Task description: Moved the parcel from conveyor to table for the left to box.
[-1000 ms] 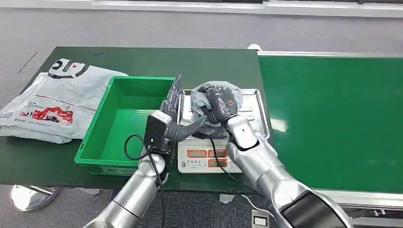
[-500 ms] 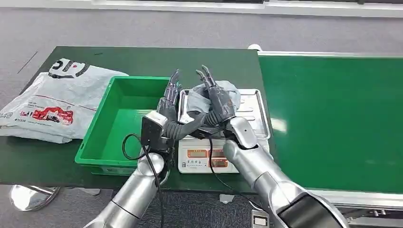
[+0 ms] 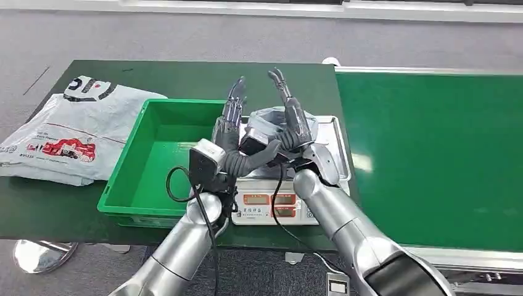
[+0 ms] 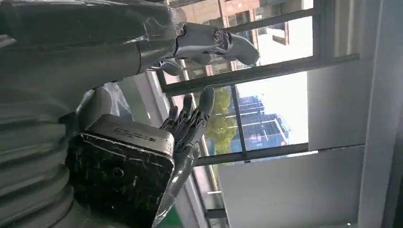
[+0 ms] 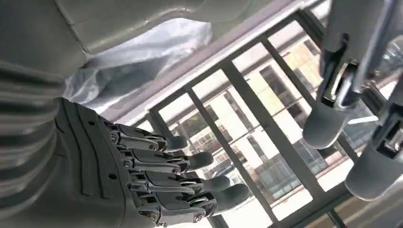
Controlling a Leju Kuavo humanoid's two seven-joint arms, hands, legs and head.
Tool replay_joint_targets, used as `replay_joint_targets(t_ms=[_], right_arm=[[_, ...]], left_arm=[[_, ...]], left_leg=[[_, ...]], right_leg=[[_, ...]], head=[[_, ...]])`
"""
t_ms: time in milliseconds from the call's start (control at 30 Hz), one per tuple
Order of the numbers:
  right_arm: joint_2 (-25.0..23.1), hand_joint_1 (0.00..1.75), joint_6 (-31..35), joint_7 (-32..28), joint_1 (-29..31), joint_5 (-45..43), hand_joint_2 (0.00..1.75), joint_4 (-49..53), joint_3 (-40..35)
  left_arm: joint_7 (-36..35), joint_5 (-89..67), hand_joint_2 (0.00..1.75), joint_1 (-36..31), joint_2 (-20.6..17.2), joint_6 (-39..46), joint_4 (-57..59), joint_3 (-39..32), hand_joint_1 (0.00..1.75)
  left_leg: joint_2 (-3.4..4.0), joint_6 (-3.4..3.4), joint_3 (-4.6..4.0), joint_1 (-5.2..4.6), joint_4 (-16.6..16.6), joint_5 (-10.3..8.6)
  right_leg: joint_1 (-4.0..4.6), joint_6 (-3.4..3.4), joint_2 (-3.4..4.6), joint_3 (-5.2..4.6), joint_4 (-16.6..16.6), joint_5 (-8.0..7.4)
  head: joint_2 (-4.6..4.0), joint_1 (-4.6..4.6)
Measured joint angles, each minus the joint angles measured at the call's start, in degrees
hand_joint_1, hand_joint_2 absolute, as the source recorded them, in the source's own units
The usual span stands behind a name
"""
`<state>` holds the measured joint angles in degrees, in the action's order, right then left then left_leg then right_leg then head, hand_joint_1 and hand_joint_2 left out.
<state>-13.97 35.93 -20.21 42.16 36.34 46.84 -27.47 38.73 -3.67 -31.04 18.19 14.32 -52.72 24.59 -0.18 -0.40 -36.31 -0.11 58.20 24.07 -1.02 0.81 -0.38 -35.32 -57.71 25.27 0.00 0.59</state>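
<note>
Grey carpeted floor (image 3: 185, 34) seen beneath a dark green table (image 3: 185, 77), tall framed windows (image 4: 266, 118) lit by daylight, buildings beyond.

Even bright indoor light; wrist views backlit by glaring windows, slightly blurred.

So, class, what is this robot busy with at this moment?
A grey plastic-wrapped parcel lies on the steel tray of a weighing scale, beside an empty green plastic bin. The robot's left hand and right hand flank the parcel, fingers pointing up and spread, gripping nothing. A white printed mailer bag lies further left.
</note>
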Motion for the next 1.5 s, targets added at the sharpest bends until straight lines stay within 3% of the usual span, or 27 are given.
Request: replay_joint_targets(t_ms=[400,433,800,1167,1333,1500], right_arm=[[7.1,0.00,-2.5,-6.5,3.0,-21.3,1.75,6.5,7.5],[7.7,0.00,-2.5,-7.4,3.2,-22.6,1.75,6.5,8.2],[16.7,0.00,2.7,-14.5,-1.0,-30.4,1.75,3.2,18.1],[18.8,0.00,2.5,-13.4,-3.8,-30.3,1.75,-0.2,20.1],[18.8,0.00,1.8,-8.9,-3.9,-27.5,1.75,-1.9,20.2],[19.0,0.00,-1.8,-7.2,-4.7,-26.0,1.75,-1.9,23.1]], left_arm=[[-1.9,-1.4,1.75,0.9,-1.2,2.1,1.7,0.5,0.00],[-2.3,-1.6,0.00,0.8,-1.3,2.1,1.8,0.5,0.00],[-7.0,-4.1,0.00,-3.8,-0.4,3.6,4.3,0.5,0.00],[-9.4,-10.0,0.00,-7.2,1.7,4.3,10.4,2.5,0.00],[-15.0,-17.3,0.00,-9.5,2.9,6.2,15.5,9.9,0.00],[-22.9,-30.2,0.00,-10.8,3.0,10.4,21.0,22.6,0.00]], left_leg=[[-0.15,0.06,0.00,-0.05,0.0,-0.04],[-0.11,0.05,0.00,-0.05,0.0,-0.03],[-0.18,0.12,-0.03,-0.08,0.1,0.03],[-0.05,0.11,-0.01,-0.07,0.1,0.04],[-0.08,0.12,-0.01,-0.13,0.1,0.05],[-0.07,0.13,-0.01,-0.14,0.1,0.06]], right_leg=[[-0.04,0.01,-0.18,0.03,0.0,-0.02],[-0.04,0.02,-0.13,0.03,0.0,-0.02],[-0.07,0.05,-0.20,0.05,0.0,-0.03],[-0.07,0.04,-0.03,-0.01,0.0,-0.03],[-0.13,0.05,-0.06,0.00,0.0,-0.02],[-0.14,0.05,-0.03,0.01,0.0,-0.02]], head=[[0.00,0.02],[0.00,0.00],[0.00,0.00],[0.00,0.00],[0.00,0.00],[0.00,0.00]])
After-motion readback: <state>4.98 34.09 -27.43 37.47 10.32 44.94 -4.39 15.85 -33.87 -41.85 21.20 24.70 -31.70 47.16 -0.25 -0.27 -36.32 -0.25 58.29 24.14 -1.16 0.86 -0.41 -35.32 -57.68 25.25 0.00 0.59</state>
